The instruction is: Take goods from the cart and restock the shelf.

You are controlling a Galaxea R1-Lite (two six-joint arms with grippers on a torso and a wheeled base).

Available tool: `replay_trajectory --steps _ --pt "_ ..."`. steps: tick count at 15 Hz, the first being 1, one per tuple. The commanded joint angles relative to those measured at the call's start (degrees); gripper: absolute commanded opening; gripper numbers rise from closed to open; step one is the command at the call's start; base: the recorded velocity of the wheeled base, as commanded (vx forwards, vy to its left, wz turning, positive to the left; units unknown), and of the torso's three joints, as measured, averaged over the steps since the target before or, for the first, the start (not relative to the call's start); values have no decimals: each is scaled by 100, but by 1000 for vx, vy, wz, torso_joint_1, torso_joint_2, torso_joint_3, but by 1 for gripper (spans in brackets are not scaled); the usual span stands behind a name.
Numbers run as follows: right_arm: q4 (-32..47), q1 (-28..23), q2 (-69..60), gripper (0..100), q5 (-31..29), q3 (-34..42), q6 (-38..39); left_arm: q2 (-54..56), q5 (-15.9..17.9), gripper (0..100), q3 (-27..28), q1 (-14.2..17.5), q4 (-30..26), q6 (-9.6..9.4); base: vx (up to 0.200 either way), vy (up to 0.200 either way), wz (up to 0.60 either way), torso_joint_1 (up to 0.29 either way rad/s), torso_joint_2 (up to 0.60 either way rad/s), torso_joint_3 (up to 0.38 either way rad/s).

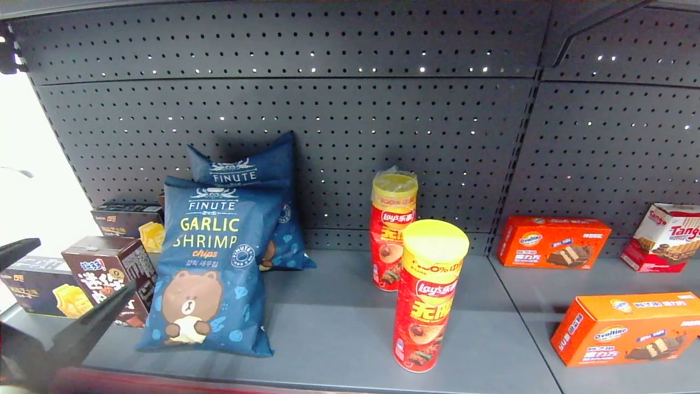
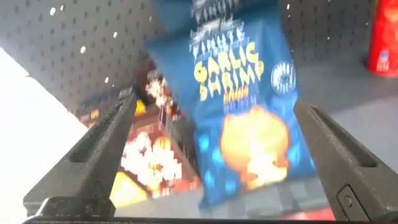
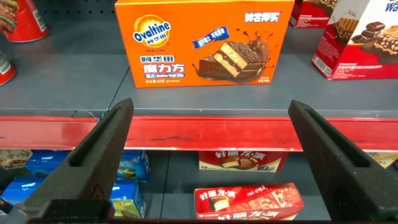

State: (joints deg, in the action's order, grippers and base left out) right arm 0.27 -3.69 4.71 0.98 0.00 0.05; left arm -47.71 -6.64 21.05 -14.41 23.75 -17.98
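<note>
— While your left claw (image 2: 214, 102) gapes wide and empty, where's the chip bag (image 1: 210, 268)?
— Standing on the shelf (image 1: 339, 323) straight before it, another bag (image 1: 249, 169) behind. Your right claw (image 3: 209, 106), equally wide and empty, faces the orange box (image 3: 202, 40).

You'll find the rear chips bag (image 1: 257, 167) mostly hidden behind the front chips bag (image 1: 210, 262), which is blurred in your left wrist view. The wafer box (image 1: 667, 235) runs off the head view's right edge.
</note>
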Motion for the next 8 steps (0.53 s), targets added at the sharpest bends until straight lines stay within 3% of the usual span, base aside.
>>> replay_trajectory --steps 1,8 --pt "0 0 4 100 -1 0 -5 720 -12 100 -471 26 -54 5 0 0 0 0 0 0" --pt "0 0 4 100 -1 0 -5 2267 -4 100 -602 228 -1926 146 0 0 0 0 0 0"
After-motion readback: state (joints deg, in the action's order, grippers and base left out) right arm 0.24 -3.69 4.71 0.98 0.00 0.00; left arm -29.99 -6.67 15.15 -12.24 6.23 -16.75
